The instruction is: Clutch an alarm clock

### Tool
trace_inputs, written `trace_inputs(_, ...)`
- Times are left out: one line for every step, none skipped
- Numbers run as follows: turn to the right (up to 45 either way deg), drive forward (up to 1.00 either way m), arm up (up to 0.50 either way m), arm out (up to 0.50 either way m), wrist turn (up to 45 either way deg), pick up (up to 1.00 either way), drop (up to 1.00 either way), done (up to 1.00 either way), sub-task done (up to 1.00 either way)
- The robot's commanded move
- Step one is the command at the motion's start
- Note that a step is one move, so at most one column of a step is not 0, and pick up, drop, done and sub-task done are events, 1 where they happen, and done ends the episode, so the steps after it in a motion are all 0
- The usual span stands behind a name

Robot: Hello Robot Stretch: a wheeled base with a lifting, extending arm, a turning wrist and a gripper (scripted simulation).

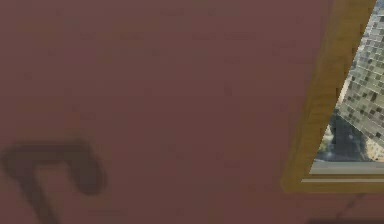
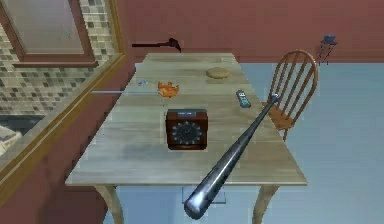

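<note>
Clock [image 2: 187,130] on table [image 2: 120,150], bat [image 2: 235,155] beside
Table legs cut off below; small orange thing [image 2: 168,90] unclear; gripper's state: cannot tell.

a pale wooden table [image 2: 130,150] stands on a blue floor [image 2: 340,130], and a grey baseball bat [image 2: 235,158] lies slantwise on it, its thick end past the near edge. farther back on the top are a small orange thing [image 2: 168,89], a flat round tan thing [image 2: 218,73] and a small dark handset [image 2: 242,97], with a wooden chair [image 2: 293,85] beside the table. ahead is a red-brown wall [image 1: 150,90] with a yellow frame [image 1: 325,100] around tiles [image 1: 368,70].
</note>
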Motion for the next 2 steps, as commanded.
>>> trace_inputs(0.0,0.0,0.5,0.0,0.0,0.0,0.0,0.0,0.0)
trace_inputs(0.0,0.0,0.36,0.0,0.0,0.0,0.0,0.0,0.0)
